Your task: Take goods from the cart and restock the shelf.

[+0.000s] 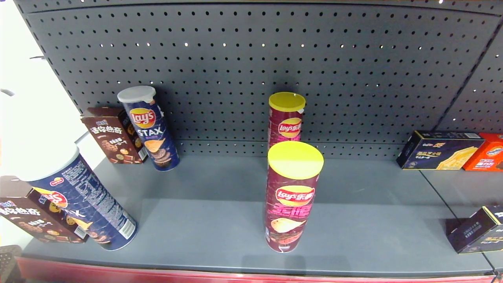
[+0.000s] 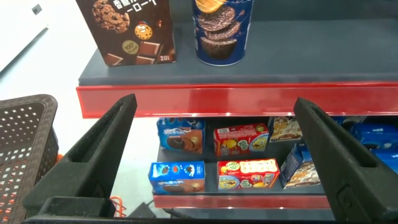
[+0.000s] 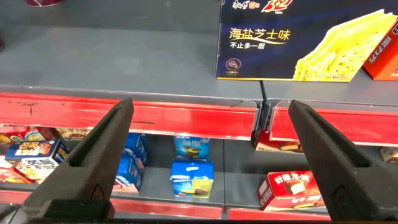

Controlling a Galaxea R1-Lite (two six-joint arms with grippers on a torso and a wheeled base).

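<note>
The left gripper (image 2: 214, 101) and the right gripper (image 3: 210, 104) are both wide open with nothing in them, and the black mesh plastic cart (image 1: 7, 259) sits in the head view's lower left corner, so I think the left one is nearer.

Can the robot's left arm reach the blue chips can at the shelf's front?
Probably yes. The left gripper is open and empty, with the blue can ahead and higher up. It looks low, so it may need to rise above the red shelf edge. The brown cookie box stands close beside.
</note>
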